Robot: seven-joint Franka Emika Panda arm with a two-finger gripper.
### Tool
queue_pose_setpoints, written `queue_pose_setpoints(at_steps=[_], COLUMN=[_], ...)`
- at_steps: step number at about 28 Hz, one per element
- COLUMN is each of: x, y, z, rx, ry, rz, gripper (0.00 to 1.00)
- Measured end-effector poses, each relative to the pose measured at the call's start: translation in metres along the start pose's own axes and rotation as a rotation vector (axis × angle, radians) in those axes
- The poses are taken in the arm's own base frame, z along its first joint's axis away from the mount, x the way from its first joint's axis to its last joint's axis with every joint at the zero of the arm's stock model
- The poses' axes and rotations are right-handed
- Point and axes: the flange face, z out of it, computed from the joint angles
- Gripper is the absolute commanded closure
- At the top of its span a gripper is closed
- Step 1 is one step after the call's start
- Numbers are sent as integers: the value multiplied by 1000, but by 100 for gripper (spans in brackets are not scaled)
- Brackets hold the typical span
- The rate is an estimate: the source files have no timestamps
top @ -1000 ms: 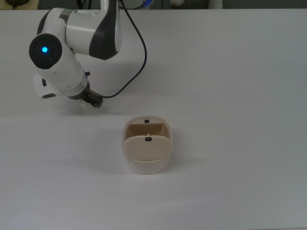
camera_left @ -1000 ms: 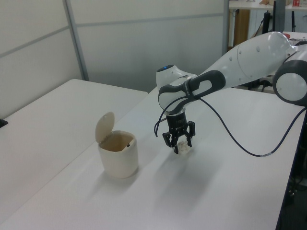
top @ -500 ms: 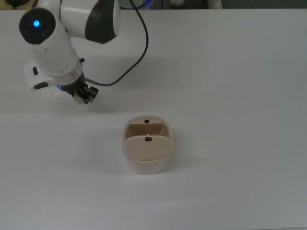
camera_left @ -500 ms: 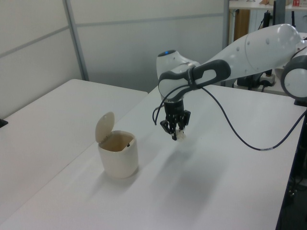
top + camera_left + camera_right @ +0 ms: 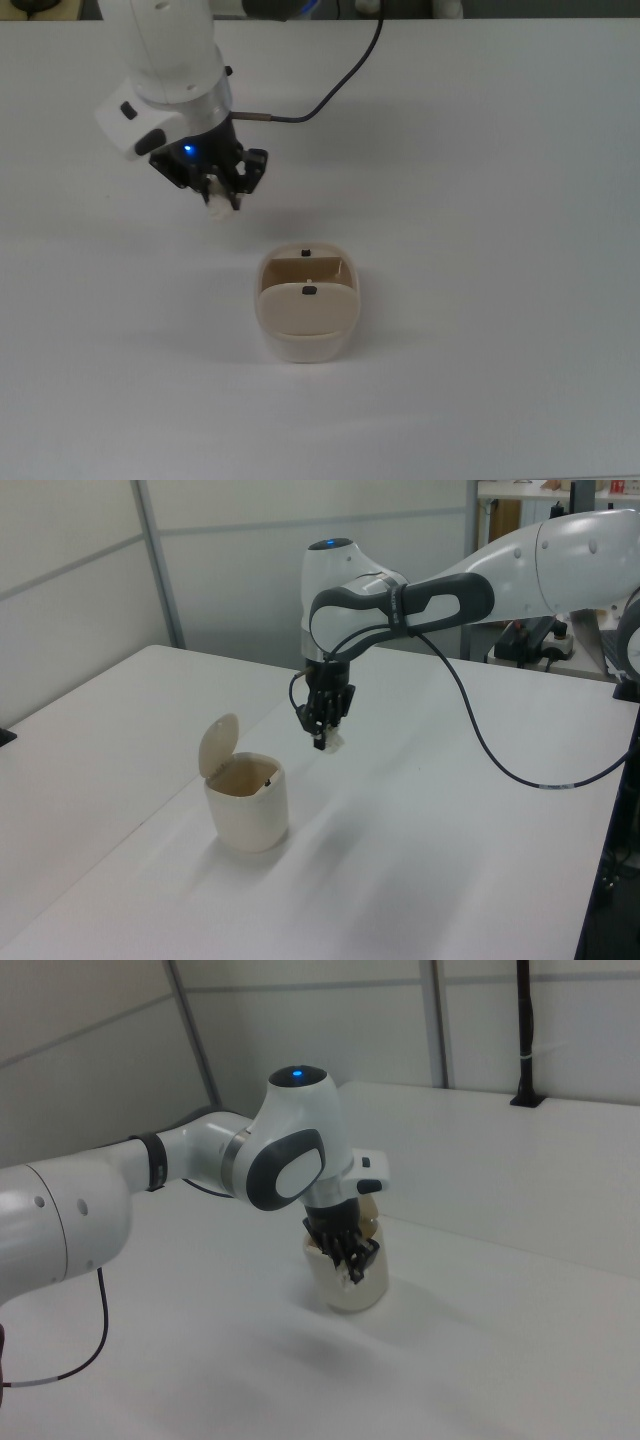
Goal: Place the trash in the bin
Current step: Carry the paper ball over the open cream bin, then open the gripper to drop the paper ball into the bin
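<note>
claw (image 5: 222, 196) clamped on trash (image 5: 217, 209) | bin (image 5: 307, 318) lid open | bin seen below-right of claw in top view, apart

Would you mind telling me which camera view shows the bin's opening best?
The top view: it looks straight down into the bin, so the open cavity and both black knobs show. The left view shows the bin from the side with its lid tipped up. In the right view the hand covers much of the bin.
</note>
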Motion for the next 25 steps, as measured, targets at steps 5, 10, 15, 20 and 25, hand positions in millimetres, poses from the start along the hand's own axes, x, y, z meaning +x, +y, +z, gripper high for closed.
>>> queue_pose_setpoints(at_steps=[5,10,15,20,25], x=[8,18,22,26,28], y=[-23,-54,-78,-90,-91], z=[-6,-13,-3,16,31], rx=[46,72,91,102,105], ry=[91,216,266,281,274], rz=[-78,-125,-169,-180,-175], gripper=[71,71,0,0,0])
